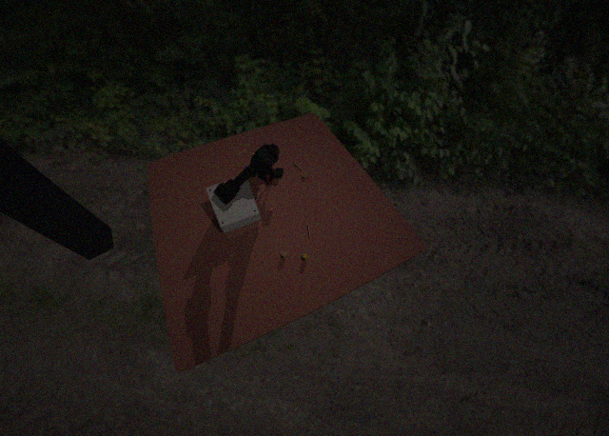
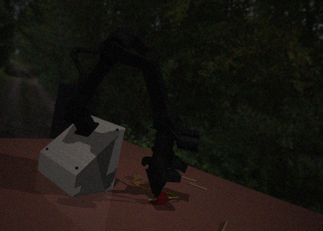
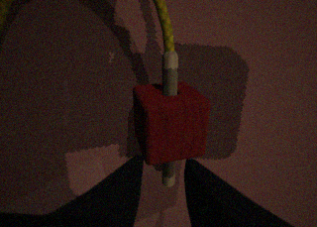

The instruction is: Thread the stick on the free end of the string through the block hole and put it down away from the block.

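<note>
The red block [image 2: 162,198] [image 3: 173,125] sits low at the table in the exterior view and the wrist view. My gripper [image 2: 157,195] [image 3: 163,165] points down, its fingertips apart at the block's near end. The wooden stick [image 2: 151,199] [image 3: 168,179] passes through the hole. Its bare tip protrudes between the fingers; its other end, with a pale collar, protrudes opposite. The yellow string [image 2: 143,187] [image 3: 163,14] joins that collar and is outside the block on that side, curving across the table. The button is not clearly distinguishable.
The white robot base [image 1: 241,217] [image 2: 59,168] stands beside the arm. Loose sticks lie on the table [image 1: 343,215] [image 2: 260,213], including one near its middle [image 1: 308,230] and one at the front right [image 2: 224,225]. Two small yellow objects [image 1: 283,254] [image 1: 304,257] stand farther off.
</note>
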`<state>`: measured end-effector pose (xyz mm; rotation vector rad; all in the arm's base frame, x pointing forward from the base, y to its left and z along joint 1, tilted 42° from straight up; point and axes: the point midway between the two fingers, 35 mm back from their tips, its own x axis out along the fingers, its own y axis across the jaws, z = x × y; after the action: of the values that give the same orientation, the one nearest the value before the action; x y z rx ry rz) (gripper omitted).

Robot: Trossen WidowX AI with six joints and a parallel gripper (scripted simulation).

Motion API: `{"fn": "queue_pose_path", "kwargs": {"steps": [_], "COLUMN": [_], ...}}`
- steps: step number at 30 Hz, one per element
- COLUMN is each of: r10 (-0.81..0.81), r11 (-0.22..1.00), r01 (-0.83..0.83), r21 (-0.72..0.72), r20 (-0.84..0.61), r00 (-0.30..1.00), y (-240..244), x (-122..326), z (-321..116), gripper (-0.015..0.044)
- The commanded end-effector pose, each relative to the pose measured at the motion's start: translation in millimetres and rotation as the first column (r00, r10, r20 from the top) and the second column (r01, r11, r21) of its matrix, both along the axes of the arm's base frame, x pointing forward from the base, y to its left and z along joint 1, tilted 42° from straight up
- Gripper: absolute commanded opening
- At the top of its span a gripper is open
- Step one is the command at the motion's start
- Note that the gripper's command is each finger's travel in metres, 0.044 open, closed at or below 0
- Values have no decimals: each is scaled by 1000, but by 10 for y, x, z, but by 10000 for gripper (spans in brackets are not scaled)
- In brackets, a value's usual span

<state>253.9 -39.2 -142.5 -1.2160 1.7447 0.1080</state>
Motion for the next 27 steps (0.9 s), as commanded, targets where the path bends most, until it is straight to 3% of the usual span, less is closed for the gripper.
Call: {"fn": "queue_pose_path", "kwargs": {"steps": [1, 20, 25, 27], "r10": [-15, -15, 29, 34], "r11": [1000, 1000, 999, 999], "r01": [15, 15, -27, -31], "r21": [1, 1, 26, 30], "r20": [-11, -11, -95, -114], "r00": [1000, 1000, 995, 993], "y": [-38, -38, 276, 329], "x": [-33, -33, 89, 94], "z": [-27, -27, 422, 519], "gripper": [0, 0, 123, 123]}}
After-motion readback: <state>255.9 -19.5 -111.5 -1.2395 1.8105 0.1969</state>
